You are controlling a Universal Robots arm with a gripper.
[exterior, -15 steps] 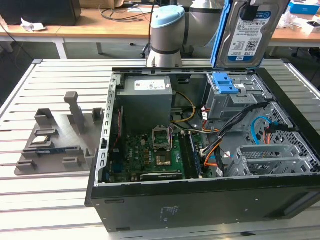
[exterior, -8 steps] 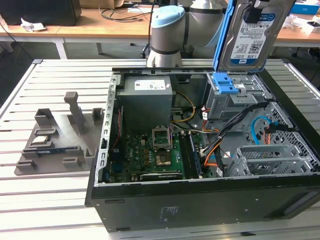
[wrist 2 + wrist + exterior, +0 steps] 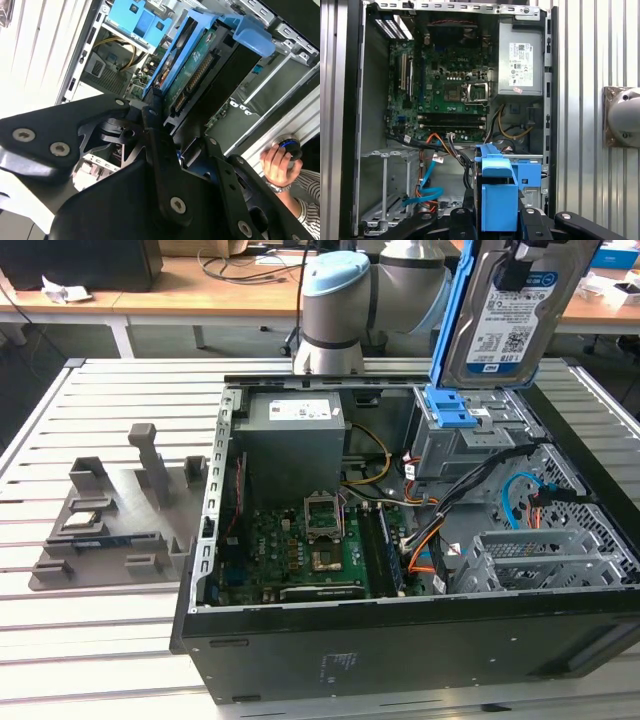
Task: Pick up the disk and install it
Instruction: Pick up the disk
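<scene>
Slatted metal table [image 3: 90,660] in front; wooden desk [image 3: 180,302] behind, cables [image 3: 235,265] on it.

In the exterior view, beyond the far wall of the computer case [image 3: 400,640], the arm [image 3: 335,325] is made of thick silver-grey cylinders. One joint wears a rounded pale-blue cap [image 3: 335,272], and a second grey housing [image 3: 410,265] stands just beside it. In the second wrist view the pincer [image 3: 182,122] over the case is matte black, built of broad angular plates and slim link bars. Round silver screws [image 3: 60,148] with recessed heads stud the plates. In the first wrist view smaller bright pins [image 3: 526,211] mark the link pivots.
</scene>
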